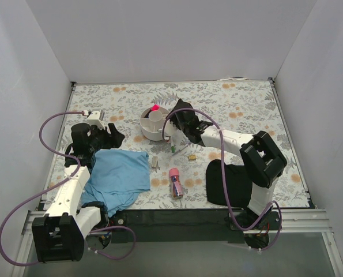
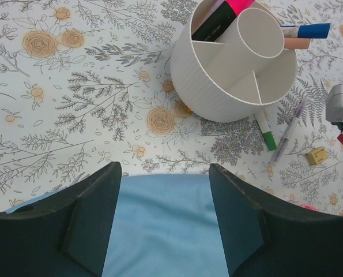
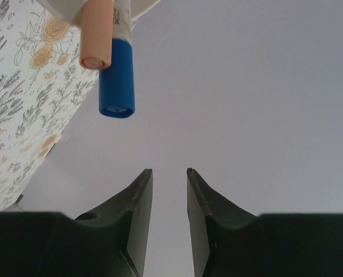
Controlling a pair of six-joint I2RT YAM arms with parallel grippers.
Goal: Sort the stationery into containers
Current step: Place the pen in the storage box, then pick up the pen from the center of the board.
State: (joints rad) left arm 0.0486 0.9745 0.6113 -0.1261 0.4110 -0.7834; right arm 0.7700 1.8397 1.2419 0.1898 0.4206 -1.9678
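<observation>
The white round organiser (image 1: pixel 154 124) stands mid-table; it also shows in the left wrist view (image 2: pixel 234 63). It holds a red-pink highlighter (image 2: pixel 240 6), a black item (image 2: pixel 214 23), a blue-capped marker (image 2: pixel 306 30) and a peach marker (image 2: pixel 298 44). A green-capped marker (image 2: pixel 267 134), a thin purple pen (image 2: pixel 289 130) and a brass piece (image 2: pixel 316 154) lie beside it. A stubby pink tube (image 1: pixel 174 181) and a grey piece (image 1: pixel 155 163) lie nearer. My right gripper (image 3: pixel 169 171) is narrowly open and empty, just right of the organiser (image 1: pixel 180 111). My left gripper (image 2: pixel 164 173) is open and empty over the blue cloth (image 2: pixel 165 225).
The blue cloth (image 1: pixel 119 176) lies front left and a black cloth (image 1: pixel 226 182) front right. White walls enclose the table on three sides. The right wrist view faces the wall, with the blue cap (image 3: pixel 116 78) and peach marker end (image 3: pixel 96 32) jutting in at upper left.
</observation>
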